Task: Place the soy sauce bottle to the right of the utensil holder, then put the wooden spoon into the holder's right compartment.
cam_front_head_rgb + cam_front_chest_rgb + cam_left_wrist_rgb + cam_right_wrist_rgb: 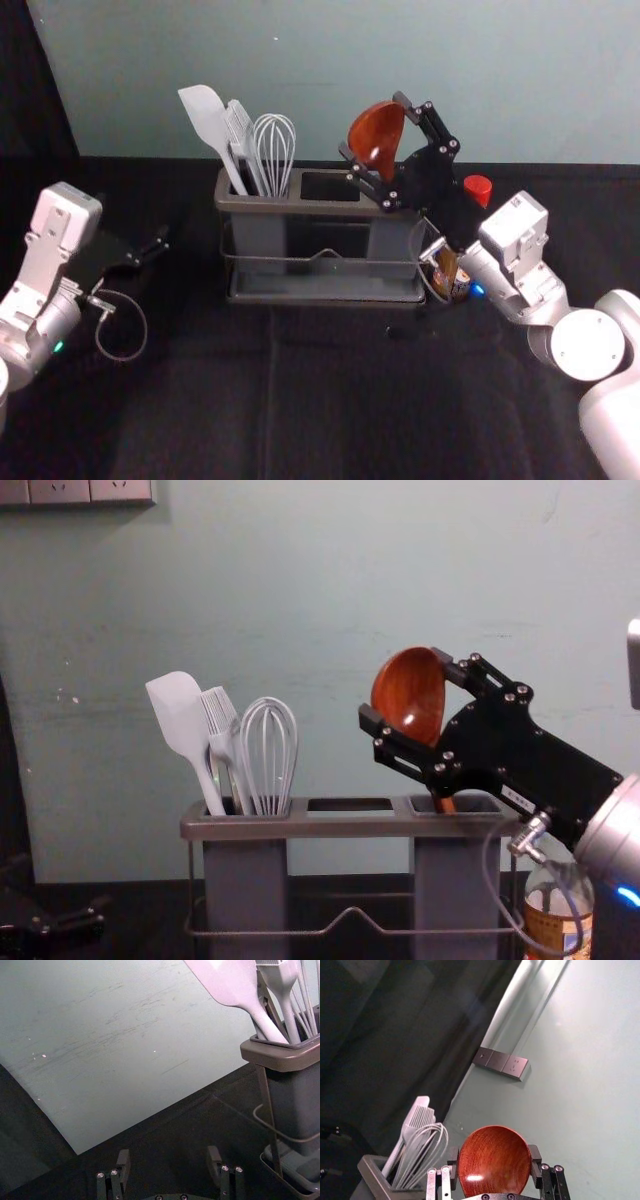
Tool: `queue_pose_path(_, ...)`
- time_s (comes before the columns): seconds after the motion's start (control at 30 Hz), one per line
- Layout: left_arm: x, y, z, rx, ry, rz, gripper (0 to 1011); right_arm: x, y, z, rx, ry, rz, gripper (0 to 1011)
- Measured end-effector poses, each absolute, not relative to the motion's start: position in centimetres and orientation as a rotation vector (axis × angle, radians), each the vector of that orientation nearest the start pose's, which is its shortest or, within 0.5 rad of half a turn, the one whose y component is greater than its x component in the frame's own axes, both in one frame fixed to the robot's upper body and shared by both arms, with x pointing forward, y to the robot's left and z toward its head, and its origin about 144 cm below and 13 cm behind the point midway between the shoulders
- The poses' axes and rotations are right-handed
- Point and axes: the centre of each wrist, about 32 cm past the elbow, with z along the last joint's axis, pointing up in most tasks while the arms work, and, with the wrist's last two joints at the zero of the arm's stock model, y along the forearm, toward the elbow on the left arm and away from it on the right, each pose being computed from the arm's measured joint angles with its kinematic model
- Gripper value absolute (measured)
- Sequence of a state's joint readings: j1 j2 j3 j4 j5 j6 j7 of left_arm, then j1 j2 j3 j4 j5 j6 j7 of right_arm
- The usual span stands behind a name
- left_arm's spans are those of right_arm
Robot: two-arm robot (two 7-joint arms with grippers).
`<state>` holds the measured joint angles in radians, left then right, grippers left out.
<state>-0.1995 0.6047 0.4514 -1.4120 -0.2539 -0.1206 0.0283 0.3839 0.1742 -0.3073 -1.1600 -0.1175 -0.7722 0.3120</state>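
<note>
In the head view, the right gripper (374, 125) is over the utensil holder's (325, 299) right end, its arm reaching in from 4 o'clock and the gripper angled toward 10 o'clock. Its fingers are clamped on the bowl of the wooden spoon (377, 140), one on each side; in the chest view the bowl sits above the rim and the handle runs down into the right compartment (455, 880).

The soy sauce bottle (562, 920) stands upright just beside the holder at its 3 o'clock, partly hidden by the gripper's cable (487, 865). The spatula (180, 715), basting brush (222, 720) and whisk (268, 740) lean in the left compartment (245, 880).

The left gripper (150, 252) is parked at the holder's 9 o'clock, well apart from it, fingers spread with nothing between them, its arm slanting in from 8 o'clock.
</note>
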Motion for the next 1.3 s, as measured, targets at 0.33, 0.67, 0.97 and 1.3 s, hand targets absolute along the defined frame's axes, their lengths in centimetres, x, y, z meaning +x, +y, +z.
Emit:
queue_pose_path(0.33,48.9,31.0,114.0,0.304,-0.285,1.248,1005,55.0,-21.8,114.3,0.197,-0.752,-0.860,836)
queue_pose_path(0.67,48.9,31.0,114.0,0.304,-0.285,1.248,1005,54.9,-21.8,114.0,0.209,-0.738,-0.875,983)
queue_pose_path(0.97,48.9,31.0,114.0,0.304,-0.285,1.248,1005,54.7,-21.5,114.8,0.228,-0.752,-0.896,1003)
queue_pose_path(1.3,48.9,31.0,114.0,0.304,-0.285,1.248,1005,53.5,-21.5,115.4,0.256,-0.765,-0.908,1003)
